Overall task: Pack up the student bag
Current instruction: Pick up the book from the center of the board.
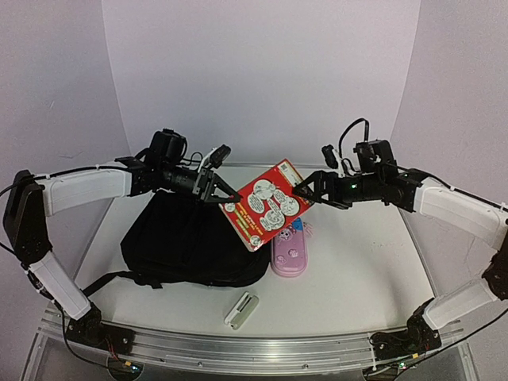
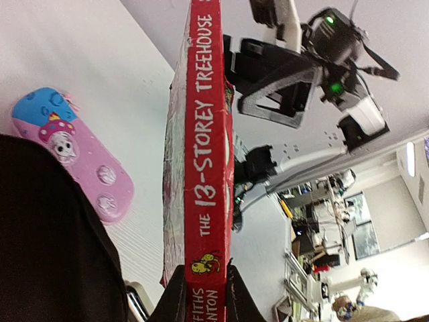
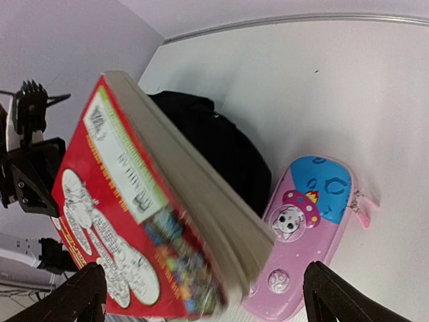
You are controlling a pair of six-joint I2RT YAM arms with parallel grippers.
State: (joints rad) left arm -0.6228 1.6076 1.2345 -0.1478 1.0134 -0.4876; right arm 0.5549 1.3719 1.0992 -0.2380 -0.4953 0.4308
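Closest to the arm bases, a little white-and-green thing (image 1: 242, 309) lay on the table (image 1: 357, 286). Honestly couldn't tell what it was. Just past it a pink pencil case (image 1: 290, 252) with a blue end and a cartoon critter on it was lying flat.

Left of that, the student bag (image 1: 186, 238) was slumped on the table on the left arm's side, with a black strap trailing toward the near-left. Its right edge was right next to the pencil case.

Above those two, a red paperback (image 1: 266, 204), spine reading "The 13-Storey Treehouse", hung tilted in the air. The left gripper (image 1: 225, 190) was clamped on the book's left corner, fingers (image 2: 175, 295) pinching either side of the spine's end. The right gripper (image 1: 305, 190) sat at the book's right edge but was spread wide. Its fingers (image 3: 80, 295) were well apart and not squeezing anything, so it had let go.
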